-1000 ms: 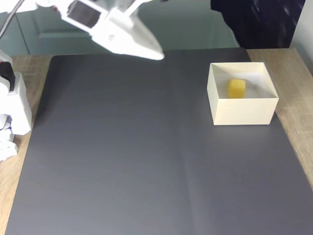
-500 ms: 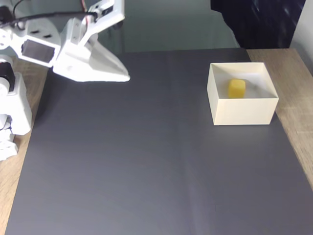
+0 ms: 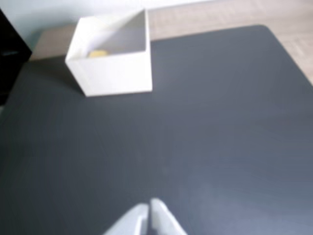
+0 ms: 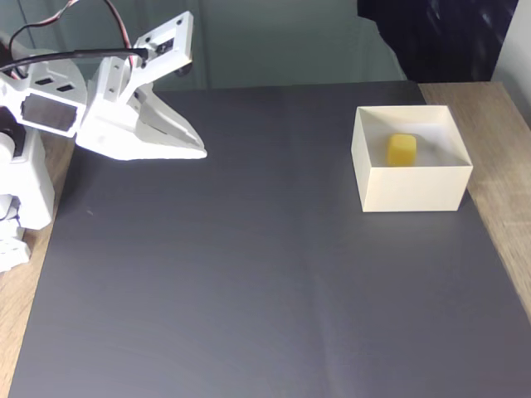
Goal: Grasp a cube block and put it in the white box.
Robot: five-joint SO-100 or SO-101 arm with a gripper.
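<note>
Yellow-orange cube block [image 4: 401, 150] is sitting inside the white box [image 4: 412, 189] on the dark mat [image 4: 265, 274], while the empty tool [image 4: 197, 149], fingers pressed together, is hovering well apart at the mat's left.

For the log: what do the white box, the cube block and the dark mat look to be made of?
The white box: probably thin card or paperboard, matte cream, with sharp folded corners and very thin walls. The cube block: possibly soft plastic or foam, matte yellow-orange with rounded edges; the look leaves it open. The dark mat: a thin flexible sheet, dull dark grey, with a faint crease down its middle.
</note>
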